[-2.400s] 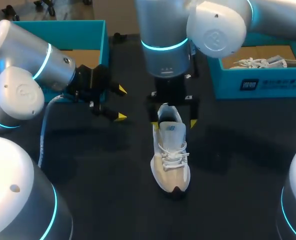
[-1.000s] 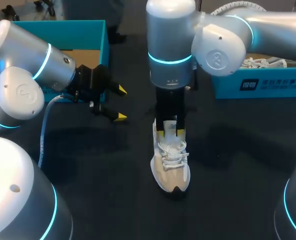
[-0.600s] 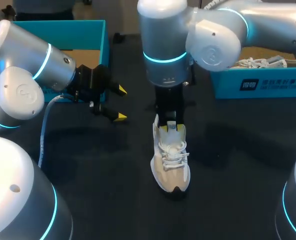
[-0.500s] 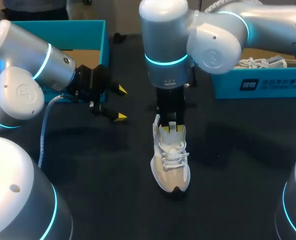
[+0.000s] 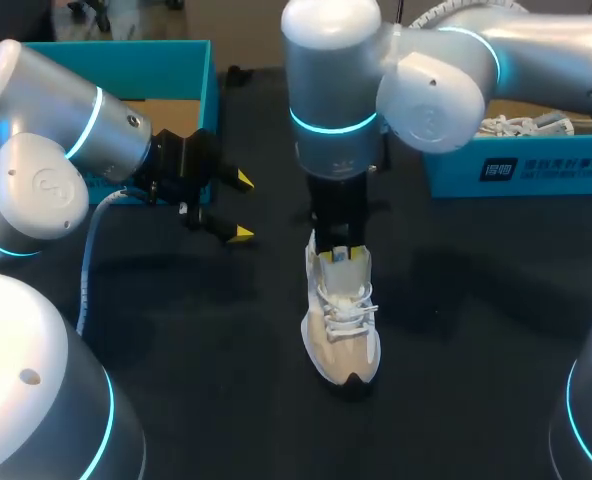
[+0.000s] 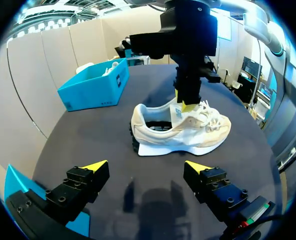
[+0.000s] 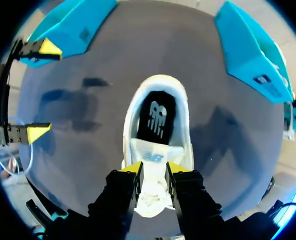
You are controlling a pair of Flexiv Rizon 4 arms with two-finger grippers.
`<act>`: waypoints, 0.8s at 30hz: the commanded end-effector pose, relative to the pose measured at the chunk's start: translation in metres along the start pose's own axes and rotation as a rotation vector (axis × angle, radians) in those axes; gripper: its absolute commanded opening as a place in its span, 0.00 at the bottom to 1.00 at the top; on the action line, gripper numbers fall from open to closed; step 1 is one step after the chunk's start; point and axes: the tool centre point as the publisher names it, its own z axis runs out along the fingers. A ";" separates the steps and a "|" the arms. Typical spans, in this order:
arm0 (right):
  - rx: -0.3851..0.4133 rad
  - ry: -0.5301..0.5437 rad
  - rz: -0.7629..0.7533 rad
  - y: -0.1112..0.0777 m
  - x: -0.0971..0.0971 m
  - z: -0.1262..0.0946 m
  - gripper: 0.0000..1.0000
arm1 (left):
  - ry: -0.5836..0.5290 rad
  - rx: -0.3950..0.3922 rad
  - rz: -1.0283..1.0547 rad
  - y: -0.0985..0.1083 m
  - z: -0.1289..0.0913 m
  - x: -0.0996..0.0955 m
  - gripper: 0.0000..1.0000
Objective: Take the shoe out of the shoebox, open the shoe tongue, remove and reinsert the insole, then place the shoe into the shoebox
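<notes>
Right claw (image 5: 338, 254) is pinching the tongue (image 7: 152, 155) at frame centre, shoe (image 5: 343, 330) pointing toe to the lower edge; left claw (image 5: 242, 207) is hanging spread.

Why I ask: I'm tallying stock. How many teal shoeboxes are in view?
2. One open teal cardboard shoebox sits at far left, behind the left tool; the other sits far right, holding a pale shoe. More may be hidden.

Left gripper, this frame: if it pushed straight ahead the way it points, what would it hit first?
Most likely the shoe. It lies side-on straight ahead of the open left gripper, apart from it, with nothing in between. Depth is hard to judge. The right gripper is shut on its tongue.
</notes>
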 end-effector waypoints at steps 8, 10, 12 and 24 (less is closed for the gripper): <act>0.010 0.038 -0.104 0.001 -0.023 0.011 0.36 | -0.001 -0.001 0.000 0.000 0.000 0.001 1.00; -0.001 0.028 -0.117 0.001 -0.025 0.000 0.37 | -0.001 -0.001 0.000 0.000 0.000 0.001 1.00; -0.017 0.010 -0.130 0.001 -0.028 -0.012 0.37 | -0.001 -0.001 0.000 0.000 0.000 0.001 1.00; -0.218 -0.292 -0.648 0.020 -0.027 -0.047 1.00 | -0.001 -0.001 0.000 0.000 0.000 0.001 1.00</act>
